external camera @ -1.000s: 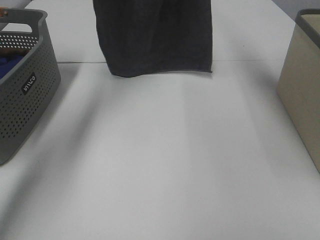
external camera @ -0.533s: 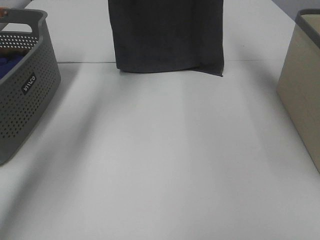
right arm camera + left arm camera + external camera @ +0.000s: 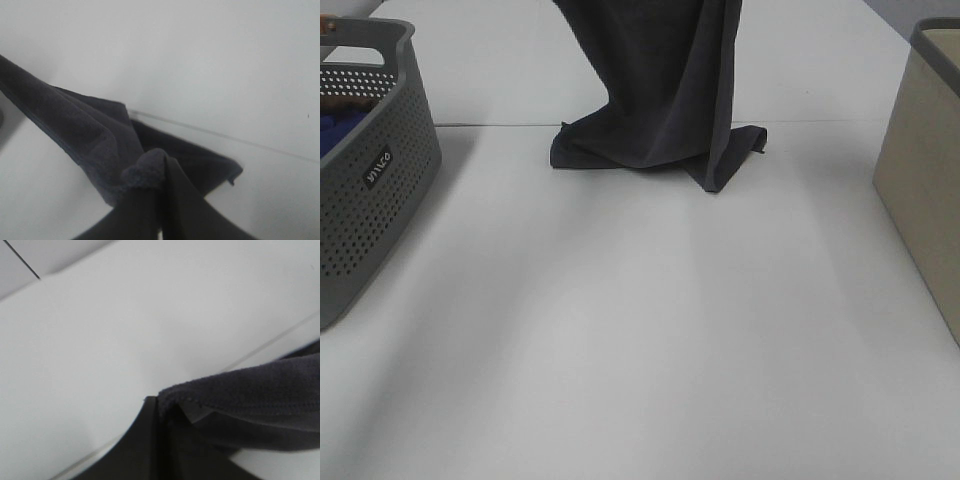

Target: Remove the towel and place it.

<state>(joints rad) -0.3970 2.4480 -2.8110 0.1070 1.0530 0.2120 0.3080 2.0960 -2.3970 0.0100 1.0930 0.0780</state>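
The dark charcoal towel [image 3: 660, 90] hangs down from above the top edge of the exterior view, and its lower end is bunched on the white table [image 3: 640, 330] at the far middle. Both grippers are out of the exterior view. In the left wrist view my left gripper [image 3: 161, 412] is shut on a hemmed edge of the towel [image 3: 250, 390]. In the right wrist view my right gripper [image 3: 161, 182] is shut on a fold of the towel [image 3: 90, 135], with the towel's lower corner [image 3: 220, 170] on the table below.
A grey perforated basket [image 3: 370, 180] with a blue cloth [image 3: 335, 128] inside stands at the left edge. A beige bin [image 3: 925, 170] stands at the right edge. A table seam [image 3: 820, 122] runs across behind the towel.
The towel has come down: its lower edge hung straight just above the table before, and now it rests crumpled on the table, with the hanging part narrower and twisted.
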